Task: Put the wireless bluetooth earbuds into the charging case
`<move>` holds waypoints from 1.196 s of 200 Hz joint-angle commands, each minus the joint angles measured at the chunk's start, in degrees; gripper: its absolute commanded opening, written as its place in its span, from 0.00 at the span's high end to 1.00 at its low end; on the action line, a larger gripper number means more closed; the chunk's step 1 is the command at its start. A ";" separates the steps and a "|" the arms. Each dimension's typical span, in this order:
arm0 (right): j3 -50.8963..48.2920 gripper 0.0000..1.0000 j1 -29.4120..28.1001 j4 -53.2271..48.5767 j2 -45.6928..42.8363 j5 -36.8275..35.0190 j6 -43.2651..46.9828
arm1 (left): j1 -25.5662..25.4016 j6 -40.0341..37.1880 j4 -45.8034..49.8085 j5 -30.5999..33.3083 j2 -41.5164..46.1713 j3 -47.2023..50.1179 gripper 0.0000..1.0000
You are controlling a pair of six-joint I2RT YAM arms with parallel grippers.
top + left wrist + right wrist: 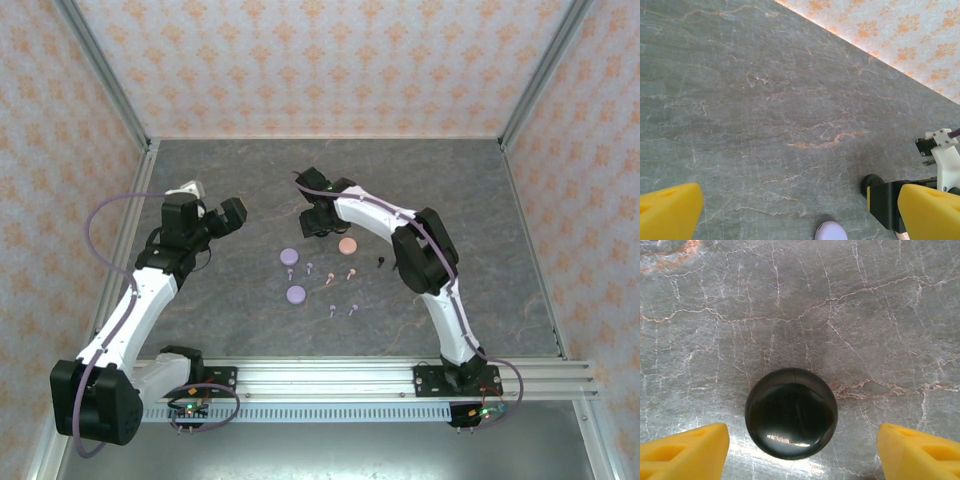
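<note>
**Overhead view.** Grey marbled stone-look tabletop (470, 190) boxed in by orange-floral patterned walls (300, 60). Two white-and-black arms bolted to a ribbed aluminium rail (330, 378) along the near edge.

**Left gripper** (213, 213). Left of centre, well apart from the task items, jaws released to their full spread. From the left wrist camera: yellow wedge-shaped fingertips (670, 210) in the two lower corners, bare stone between them. A lilac dome (830, 231) cut off by the lower edge; which of the discs, impossible to tell.

**Right gripper** (316, 220). Toward the far middle of the table, just beyond the salmon-pink round disc (348, 245). From the right wrist camera: glossy black round case (791, 413) resting closed on the stone, straddled by this gripper's own yellow pads (682, 452). Jaws parted, a strip of tabletop visible on each side of the case, hence no contact and no grasp.

**Tiny stemmed wireless earbuds** (331, 279). Loose on the stone near the table's centre, outside every case.
- Lilac and pink ones in a rough row, starting between the far lilac round disc (290, 256) and the near lilac round disc (296, 294) and running rightward to just nearward of the salmon-pink disc.
- Two more side by side to the right of the near lilac disc.
- Two black earbuds (381, 262) farthest right, close beside the right arm.
</note>
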State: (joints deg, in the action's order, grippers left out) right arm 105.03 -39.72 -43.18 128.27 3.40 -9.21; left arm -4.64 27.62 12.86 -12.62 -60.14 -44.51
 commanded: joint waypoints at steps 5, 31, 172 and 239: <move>3.08 0.26 -0.35 -2.90 2.22 -1.23 0.63 | -0.52 0.51 1.64 1.37 0.12 -1.15 0.00; 3.86 0.31 -0.36 -3.10 3.47 -1.12 0.88 | -0.50 0.64 1.87 1.37 -0.33 -1.35 0.00; 3.13 0.49 -0.44 -3.01 4.67 1.00 1.29 | -0.93 0.86 2.50 1.73 -0.51 -1.58 0.00; -13.66 0.51 -0.44 12.81 -15.74 -1.67 7.07 | -1.05 -1.05 0.82 -4.78 1.25 -3.09 0.01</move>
State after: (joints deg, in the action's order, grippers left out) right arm 95.81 -39.83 -38.13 123.48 3.84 -6.26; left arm -4.91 28.01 13.76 -13.52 -60.45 -44.64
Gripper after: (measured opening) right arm 0.497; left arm 0.997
